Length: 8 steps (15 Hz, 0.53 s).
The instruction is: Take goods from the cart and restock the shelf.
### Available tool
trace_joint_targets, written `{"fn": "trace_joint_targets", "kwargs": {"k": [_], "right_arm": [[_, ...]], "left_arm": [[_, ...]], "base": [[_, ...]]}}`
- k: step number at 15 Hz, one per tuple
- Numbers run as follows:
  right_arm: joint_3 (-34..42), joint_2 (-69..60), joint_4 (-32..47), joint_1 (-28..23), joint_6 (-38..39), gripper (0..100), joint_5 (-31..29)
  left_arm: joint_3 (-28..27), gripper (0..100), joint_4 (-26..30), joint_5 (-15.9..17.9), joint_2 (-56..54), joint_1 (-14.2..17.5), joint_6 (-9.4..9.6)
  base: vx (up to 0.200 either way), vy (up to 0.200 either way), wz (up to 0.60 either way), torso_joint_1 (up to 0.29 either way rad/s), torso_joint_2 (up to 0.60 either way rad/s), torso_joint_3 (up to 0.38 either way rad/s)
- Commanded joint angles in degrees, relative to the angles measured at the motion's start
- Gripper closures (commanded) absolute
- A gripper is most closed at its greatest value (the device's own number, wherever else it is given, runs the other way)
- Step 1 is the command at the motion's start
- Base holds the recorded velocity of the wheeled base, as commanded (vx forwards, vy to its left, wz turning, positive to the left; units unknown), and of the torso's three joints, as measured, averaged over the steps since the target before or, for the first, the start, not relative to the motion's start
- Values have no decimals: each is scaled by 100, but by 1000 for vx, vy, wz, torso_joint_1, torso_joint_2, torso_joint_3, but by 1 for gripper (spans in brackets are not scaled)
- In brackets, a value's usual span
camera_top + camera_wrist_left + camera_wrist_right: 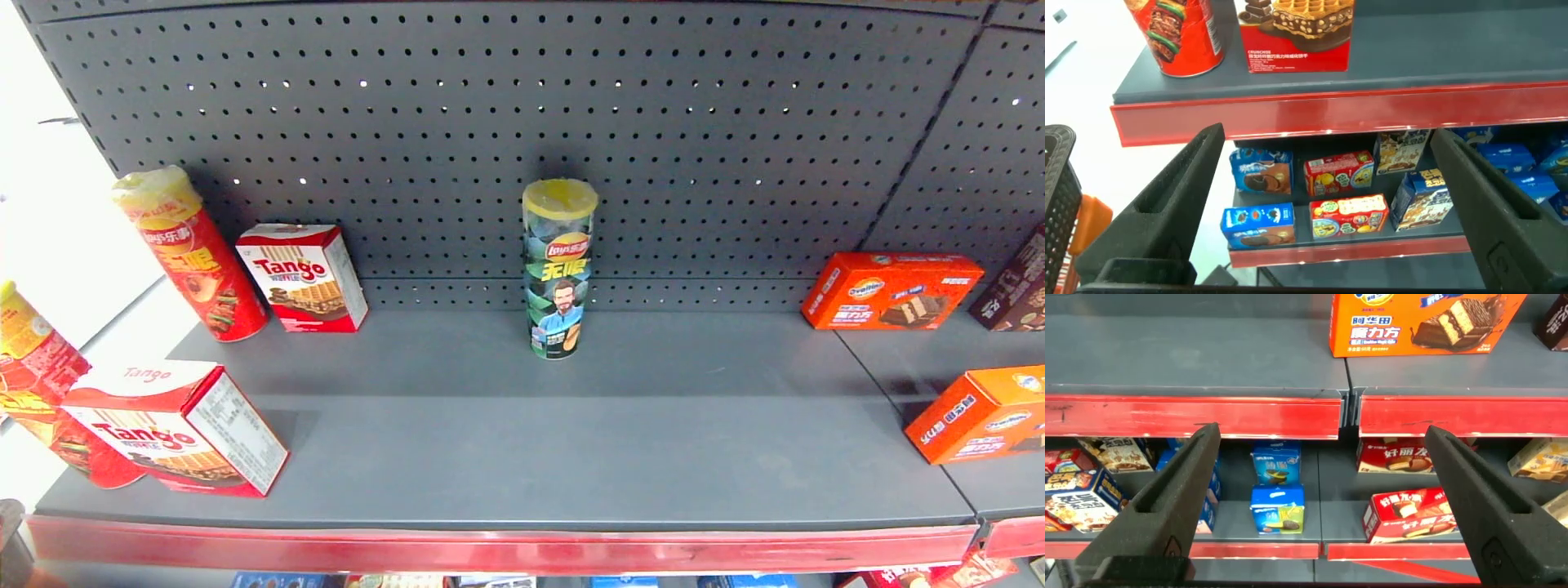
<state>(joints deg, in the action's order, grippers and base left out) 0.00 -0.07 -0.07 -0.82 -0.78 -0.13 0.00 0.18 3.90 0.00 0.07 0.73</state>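
Observation:
A green chip can (pixel 558 269) with a yellow lid stands upright at the middle back of the dark grey shelf (pixel 506 441). Red chip cans (pixel 192 255) and red wafer boxes (pixel 306 276) stand at the shelf's left, orange boxes (pixel 890 289) at its right. My left gripper (pixel 1327 216) is open below the shelf's red front edge (pixel 1331 114), with nothing between its fingers. My right gripper (pixel 1323 510) is also open and empty, facing the red edge (pixel 1200 415) and lower shelves.
Lower shelves hold blue boxes (pixel 1259 171), red and yellow boxes (pixel 1339 173) and red cake boxes (pixel 1409 514). A black basket edge (pixel 1057 204) shows beside the left gripper. A wide bare stretch of shelf lies around the green can.

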Motion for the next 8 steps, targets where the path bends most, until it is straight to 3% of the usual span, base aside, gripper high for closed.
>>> {"fn": "trace_joint_targets", "kwargs": {"k": [1,8], "right_arm": [[0,7,-1,3,-1,0,-4],[0,7,-1,3,-10,0,-4]], "left_arm": [[0,0,-1,-3,0,1,-3],[0,0,-1,23,0,-7,-3]], "base": [[0,0,600,7,7,2],[0,0,600,4,4,2]]}}
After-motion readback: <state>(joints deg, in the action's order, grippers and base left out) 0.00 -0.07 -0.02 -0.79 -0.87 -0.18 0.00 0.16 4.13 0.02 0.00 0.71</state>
